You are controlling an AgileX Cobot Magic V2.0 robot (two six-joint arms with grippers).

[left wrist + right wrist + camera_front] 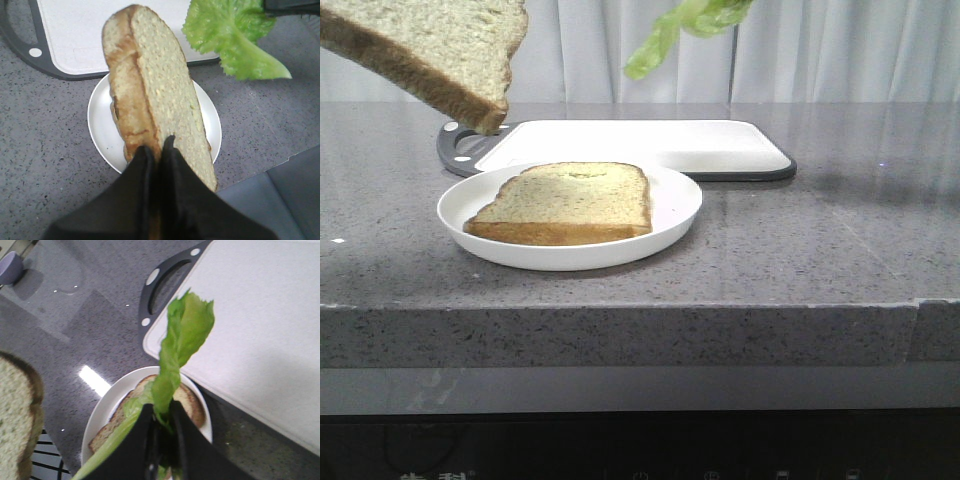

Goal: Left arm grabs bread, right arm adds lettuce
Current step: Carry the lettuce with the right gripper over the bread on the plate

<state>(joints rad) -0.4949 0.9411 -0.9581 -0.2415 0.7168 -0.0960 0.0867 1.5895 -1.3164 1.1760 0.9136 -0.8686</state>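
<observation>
My left gripper (157, 147) is shut on the bread (160, 95), a thick slice with a brown crust, and holds it on edge above the plate. In the front view the bread (430, 50) hangs tilted at the top left, and neither gripper shows there. A ruffled green lettuce (182, 340) leaf is pinched in my shut right gripper (161, 412), above the plate. The lettuce (685, 25) dangles at the top centre of the front view, right of the bread and apart from it.
A white plate (670, 215) near the table's front holds a second, flat bread slice (565, 203). Behind it lies a white cutting board (650, 145) with a dark rim and handle. The grey stone table drops off at its front edge.
</observation>
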